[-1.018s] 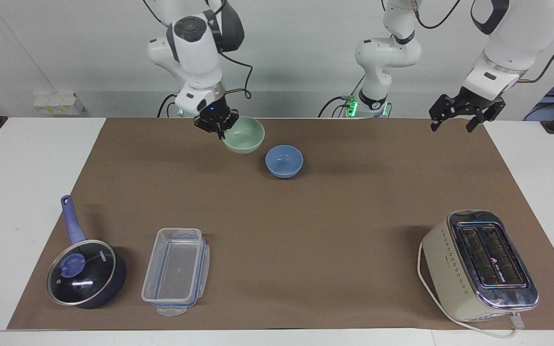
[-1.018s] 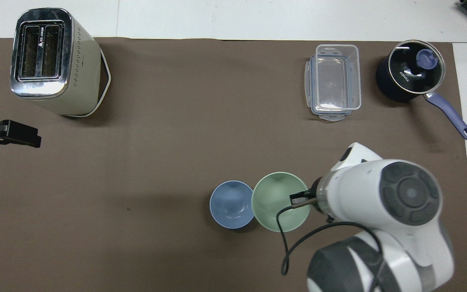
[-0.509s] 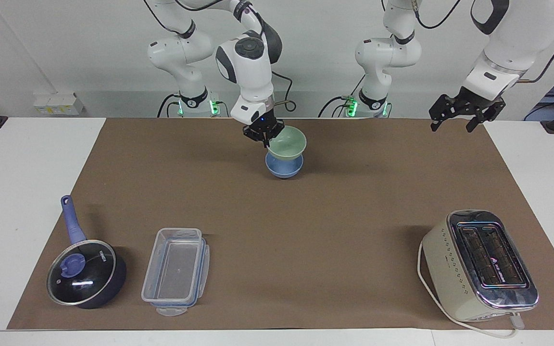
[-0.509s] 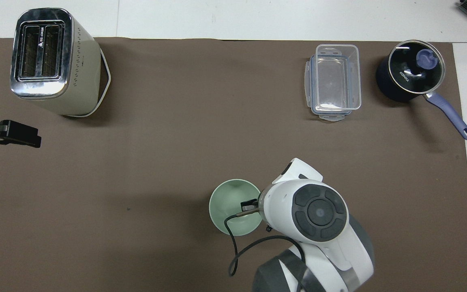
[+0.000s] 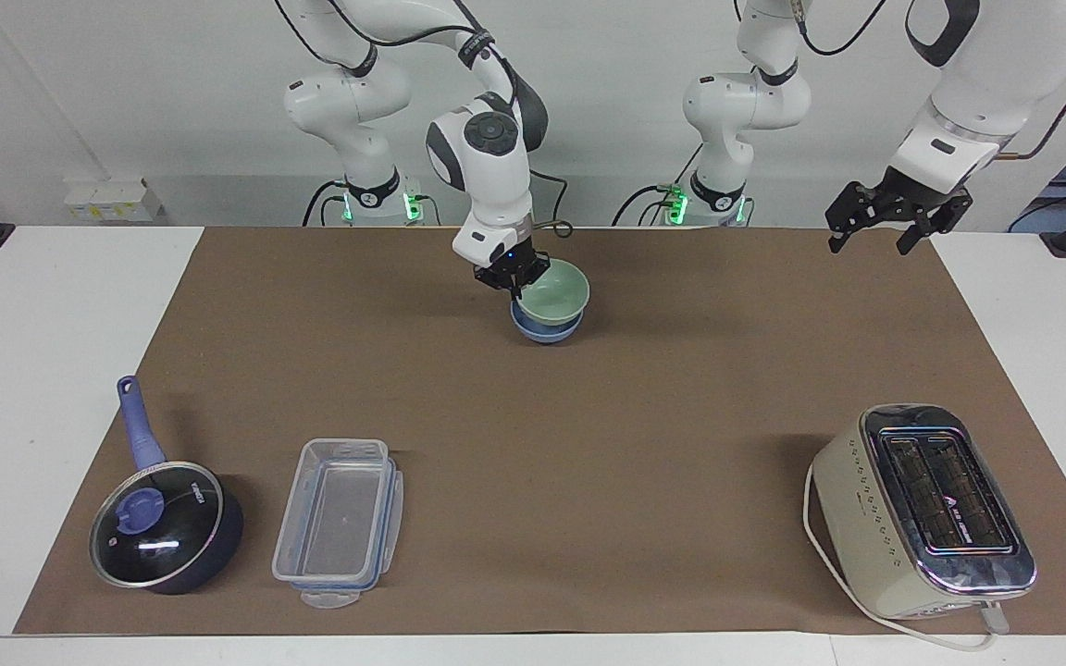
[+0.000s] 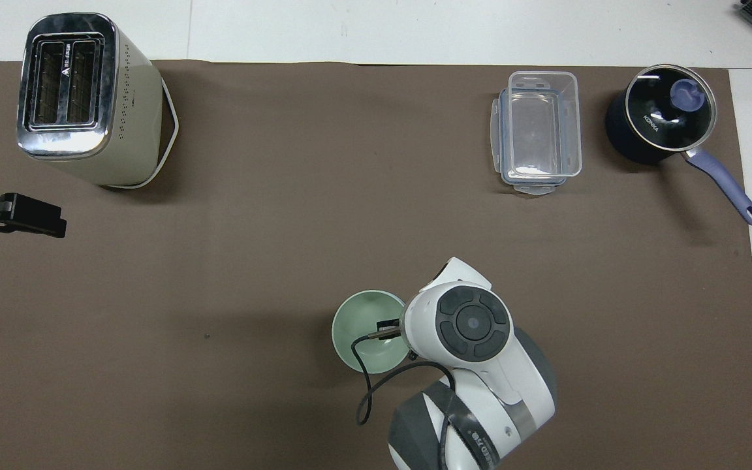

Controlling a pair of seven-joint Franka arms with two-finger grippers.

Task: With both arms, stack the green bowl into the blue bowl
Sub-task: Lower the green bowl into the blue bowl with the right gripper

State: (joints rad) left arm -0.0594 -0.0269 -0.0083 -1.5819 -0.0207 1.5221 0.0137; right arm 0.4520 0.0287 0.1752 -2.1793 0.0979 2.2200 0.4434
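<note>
The pale green bowl (image 5: 553, 292) (image 6: 367, 329) is being lowered into the blue bowl (image 5: 544, 331), whose lower part alone shows under it in the facing view. From overhead the blue bowl is hidden by the green one. My right gripper (image 5: 515, 278) (image 6: 388, 324) is shut on the green bowl's rim, on the side toward the right arm's end of the table. My left gripper (image 5: 879, 227) (image 6: 40, 222) hangs open and idle above the mat's edge at the left arm's end, holding nothing.
A cream toaster (image 5: 923, 511) (image 6: 89, 98) stands far from the robots at the left arm's end. A clear plastic container (image 5: 339, 523) (image 6: 537, 132) and a lidded dark saucepan with a blue handle (image 5: 166, 523) (image 6: 666, 121) sit far from the robots at the right arm's end.
My right gripper carried the green bowl sideways from beside the blue bowl to over it, and is now lowering it into the blue bowl. The left arm stayed still.
</note>
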